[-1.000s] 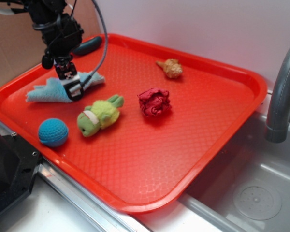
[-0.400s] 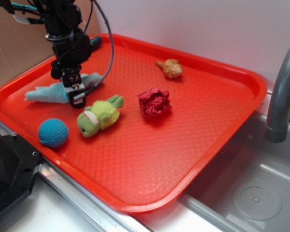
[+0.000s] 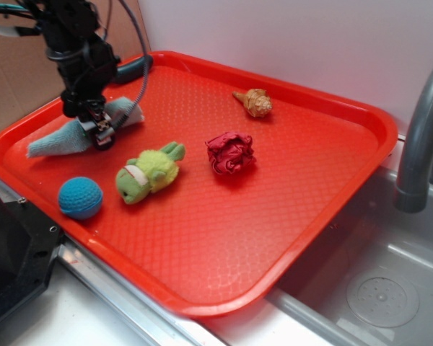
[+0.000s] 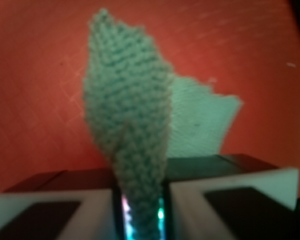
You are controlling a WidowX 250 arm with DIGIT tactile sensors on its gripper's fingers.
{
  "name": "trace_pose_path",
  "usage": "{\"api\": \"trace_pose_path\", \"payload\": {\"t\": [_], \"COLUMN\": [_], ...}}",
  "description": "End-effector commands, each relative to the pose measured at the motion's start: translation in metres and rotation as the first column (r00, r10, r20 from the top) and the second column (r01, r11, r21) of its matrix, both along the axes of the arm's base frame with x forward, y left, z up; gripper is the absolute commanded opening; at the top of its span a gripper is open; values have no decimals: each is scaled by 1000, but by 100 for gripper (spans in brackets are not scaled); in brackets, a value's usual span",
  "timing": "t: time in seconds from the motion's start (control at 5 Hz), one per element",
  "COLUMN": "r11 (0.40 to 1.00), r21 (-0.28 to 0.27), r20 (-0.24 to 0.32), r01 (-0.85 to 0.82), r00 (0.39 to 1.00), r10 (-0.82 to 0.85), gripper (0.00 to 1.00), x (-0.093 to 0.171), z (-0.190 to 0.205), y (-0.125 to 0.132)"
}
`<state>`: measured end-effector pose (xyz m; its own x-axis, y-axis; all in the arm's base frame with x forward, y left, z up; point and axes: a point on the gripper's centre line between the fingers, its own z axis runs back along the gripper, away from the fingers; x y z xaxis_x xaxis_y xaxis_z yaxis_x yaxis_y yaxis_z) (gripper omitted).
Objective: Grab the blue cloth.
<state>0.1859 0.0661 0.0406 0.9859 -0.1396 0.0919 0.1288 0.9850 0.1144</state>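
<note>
Gripper (image 3: 101, 133) clamped tight on blue cloth (image 3: 54, 142) — fold pinched between fingers (image 4: 45, 207), rest trailing left of claw onto red tray (image 3: 296, 216); green plush toy (image 3: 148, 173) just right.

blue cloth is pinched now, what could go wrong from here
The gripper is shut on only a narrow fold of the blue cloth, so the fuzzy fabric might slip out as it lifts. In the exterior view much of the cloth trails on the red tray toward its left rim, so it could drag or snag there. The green plush toy lies close by; a swinging tail may nudge it.
</note>
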Motion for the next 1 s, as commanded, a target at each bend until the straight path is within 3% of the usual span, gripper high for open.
{"api": "trace_pose_path", "payload": {"t": [0.0,0.4,0.8], "r11": [994,984,970], "r21": [-37,-66,-126], "r20": [61,24,-16], "r01": [-102,-163,-207], "r00": [993,986,978], "r10": [104,165,207], "gripper": [0,0,0], "x": [-11,41,58], "z": [104,204,202], "y": [-50,-82,-78]}}
